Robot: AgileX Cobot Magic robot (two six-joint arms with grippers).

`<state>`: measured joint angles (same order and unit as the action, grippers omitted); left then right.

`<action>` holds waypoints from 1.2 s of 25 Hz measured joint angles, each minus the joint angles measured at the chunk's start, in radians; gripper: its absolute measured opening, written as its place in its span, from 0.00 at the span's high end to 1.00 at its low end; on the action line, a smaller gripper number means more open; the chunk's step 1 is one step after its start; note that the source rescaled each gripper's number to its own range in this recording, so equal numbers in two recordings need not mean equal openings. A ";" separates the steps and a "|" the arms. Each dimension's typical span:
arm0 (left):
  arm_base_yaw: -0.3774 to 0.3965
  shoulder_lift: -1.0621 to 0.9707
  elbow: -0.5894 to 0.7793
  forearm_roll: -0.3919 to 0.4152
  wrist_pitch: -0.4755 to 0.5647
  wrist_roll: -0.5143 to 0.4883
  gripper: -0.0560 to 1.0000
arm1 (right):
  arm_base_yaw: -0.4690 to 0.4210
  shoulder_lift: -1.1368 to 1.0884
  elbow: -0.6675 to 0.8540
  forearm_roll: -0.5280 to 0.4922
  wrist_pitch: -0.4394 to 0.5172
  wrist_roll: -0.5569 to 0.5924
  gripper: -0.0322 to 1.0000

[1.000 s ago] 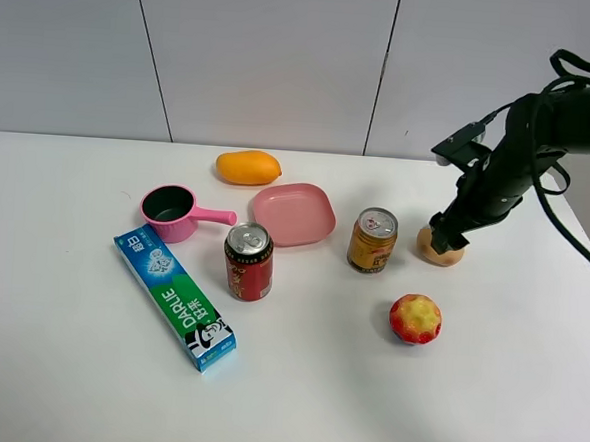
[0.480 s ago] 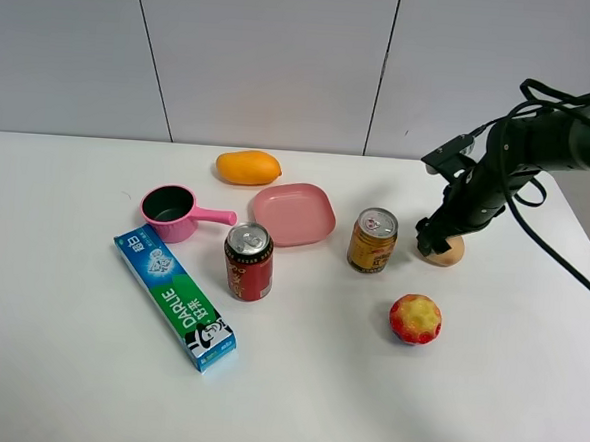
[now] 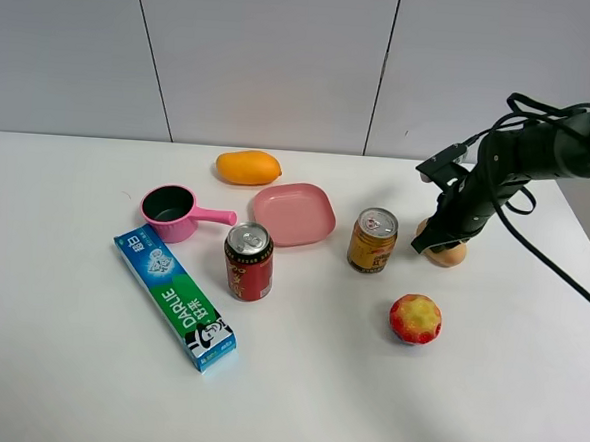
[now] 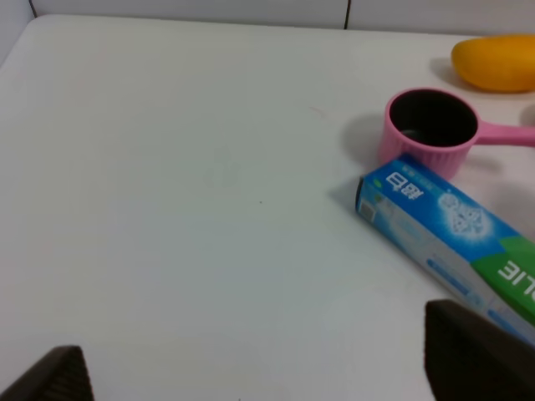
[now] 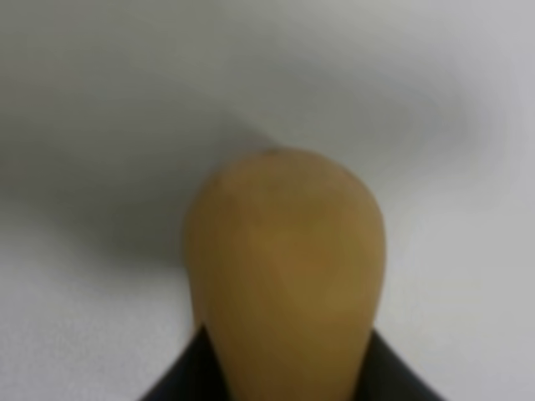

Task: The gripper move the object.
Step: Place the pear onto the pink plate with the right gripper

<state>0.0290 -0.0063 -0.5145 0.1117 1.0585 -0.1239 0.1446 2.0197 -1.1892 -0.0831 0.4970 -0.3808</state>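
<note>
Our right claw (image 3: pixel 436 241) pinches the potato (image 3: pixel 450 256) between its jaws near the golden can (image 3: pixel 373 241), presumably to carry it off; our left claw (image 4: pixel 255 355) hangs wide.

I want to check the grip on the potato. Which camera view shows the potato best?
The right wrist view: the potato is large in the lower middle of the picture, though blurred. The exterior high view shows it small and partly covered. The left wrist view does not show it.
</note>
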 joint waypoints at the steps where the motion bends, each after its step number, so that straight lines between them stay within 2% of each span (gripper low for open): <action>1: 0.000 0.000 0.000 0.000 0.000 0.000 0.00 | 0.000 -0.005 0.000 -0.004 0.000 0.002 0.85; 4: 0.000 0.000 0.000 0.000 0.000 0.000 0.00 | 0.000 -0.038 0.000 -0.009 0.006 0.019 0.93; 10: 0.000 0.000 0.000 0.000 0.000 0.000 0.00 | 0.005 -0.285 -0.007 -0.005 -0.021 0.051 0.96; 15: 0.000 0.000 0.000 0.000 0.000 0.000 0.00 | 0.086 -0.393 -0.124 0.101 -0.016 0.063 0.96; 19: 0.000 0.000 0.000 0.000 0.000 0.000 0.00 | 0.201 -0.322 -0.266 0.167 -0.008 0.063 0.96; 23: 0.000 0.000 0.000 0.000 0.000 0.000 0.00 | 0.301 -0.175 -0.432 0.173 0.059 0.063 0.96; 26: 0.000 0.000 0.000 0.000 0.000 0.000 0.00 | 0.348 -0.063 -0.525 0.172 0.103 0.077 0.97; 30: 0.000 0.000 0.000 0.000 0.000 0.000 0.00 | 0.362 0.044 -0.568 0.170 0.156 0.109 0.97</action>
<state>0.0290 -0.0063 -0.5145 0.1117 1.0585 -0.1239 0.5061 2.0636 -1.7577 0.0865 0.6531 -0.2720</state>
